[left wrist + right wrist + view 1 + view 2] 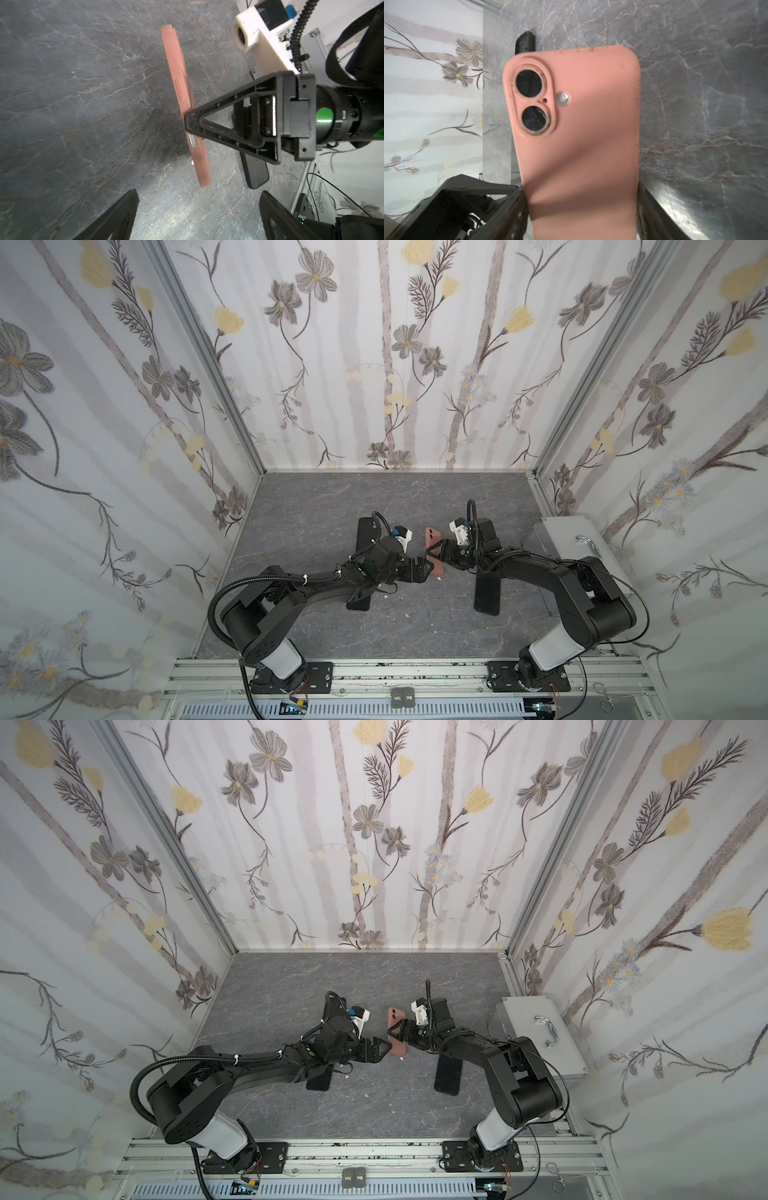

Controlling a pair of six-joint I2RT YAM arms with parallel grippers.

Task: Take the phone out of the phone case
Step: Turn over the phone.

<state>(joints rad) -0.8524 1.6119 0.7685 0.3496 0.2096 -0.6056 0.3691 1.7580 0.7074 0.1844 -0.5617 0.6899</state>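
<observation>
Floral wallpapered walls (395, 364), grey marbled tabletop (316, 506)

Pink phone case (184, 99) edge-on above grey marbled counter (83, 104), right gripper (192, 122) reaching in from 3 o'clock, jaws clamped on case's edge, black phone (256, 174) flat on counter beyond, left gripper (197, 216) jaws spread apart at 6 o'clock, touching nothing

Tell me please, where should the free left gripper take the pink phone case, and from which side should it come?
The right gripper clamps the pink phone case across its long edges near mid-length, lifted off the table. The open left gripper would best take the free lower end, closing across the narrow edges from its own side, probably leaving the camera end clear.
</observation>
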